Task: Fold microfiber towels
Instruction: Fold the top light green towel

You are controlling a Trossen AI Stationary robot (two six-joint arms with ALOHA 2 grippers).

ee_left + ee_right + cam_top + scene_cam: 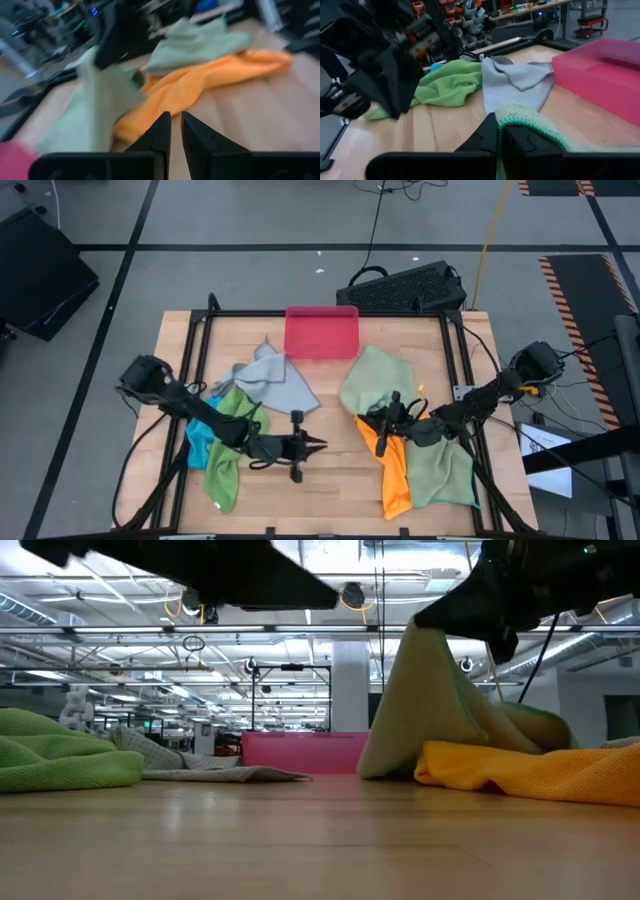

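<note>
My right gripper point(384, 420) is shut on a pale green microfiber towel point(372, 380), drawn up into a peak point(428, 650) in the low view. An orange towel point(395, 472) lies crumpled beside it at the near right. At the table's left lie a grey towel point(278, 378), a bright green towel point(226, 452) and a blue towel point(200, 442). My left gripper point(316, 445) hovers over bare wood near the table's middle, pointing toward the right side. Its fingers point(176, 131) are shut but for a thin slit, with nothing between them. My right gripper pinches the pale green towel's hemmed edge point(526, 114) between its two fingers; one layer or several, I cannot tell. The fingers come nearly level from the table's right side. The towel hangs below them like a tent, its lower part point(400, 765) resting on the table.
A rigid pink tray point(322, 332) stands at the far middle of the table. A black frame point(190, 350) runs along the table's edges. Bare wood point(330, 490) lies between the two heaps of towels.
</note>
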